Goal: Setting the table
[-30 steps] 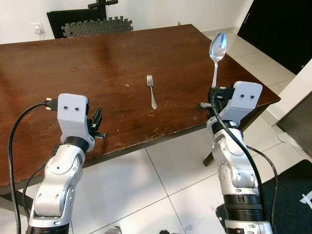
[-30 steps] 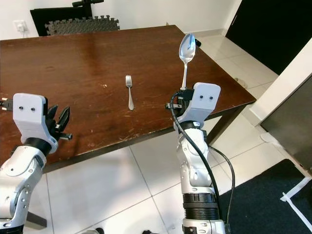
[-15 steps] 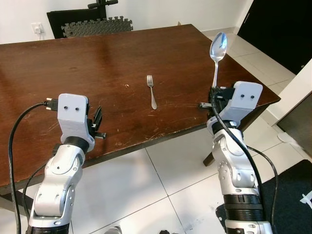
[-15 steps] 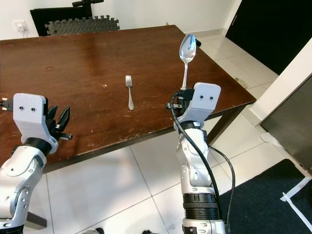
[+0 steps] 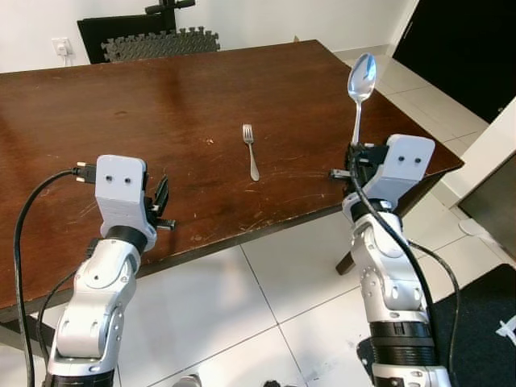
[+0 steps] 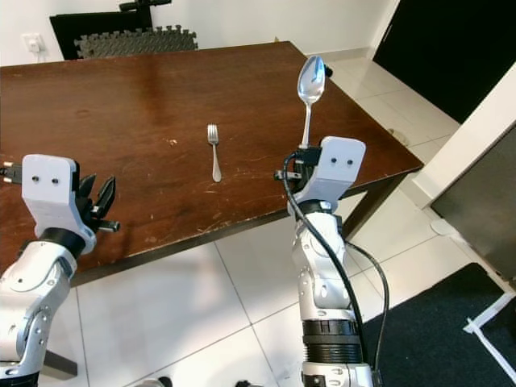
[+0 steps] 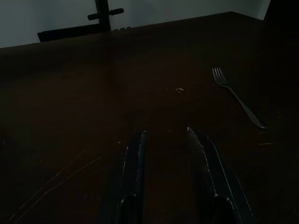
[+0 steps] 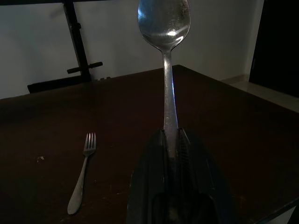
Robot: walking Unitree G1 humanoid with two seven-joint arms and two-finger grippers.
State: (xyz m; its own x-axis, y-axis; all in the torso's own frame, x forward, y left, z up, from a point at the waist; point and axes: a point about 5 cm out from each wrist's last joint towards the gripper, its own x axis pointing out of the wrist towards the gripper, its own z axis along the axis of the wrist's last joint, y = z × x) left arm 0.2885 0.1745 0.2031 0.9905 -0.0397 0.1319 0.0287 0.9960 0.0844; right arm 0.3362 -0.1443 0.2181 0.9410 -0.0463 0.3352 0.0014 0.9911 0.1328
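Right tool (image 5: 353, 153), right of frame at the tabletop (image 5: 161, 105) edge: we see it clamped on a spoon (image 5: 359, 85), bowl up. Fork (image 5: 251, 151) lies mid-frame, well left. Left tool (image 5: 161, 197), lower left, parted, holds nothing

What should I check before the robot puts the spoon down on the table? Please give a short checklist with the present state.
1. Right gripper shut on the spoon handle: ok.
2. Spoon upright, bowl on top, not slipping: ok.
3. Fork lies flat on the table, tines away from the robot: ok.
4. Bare table between fork and right gripper for the spoon: ok.
5. Left gripper open, holding nothing, low over the near table edge, apart from the fork: ok.
6. Strength of the grip: cannot tell.
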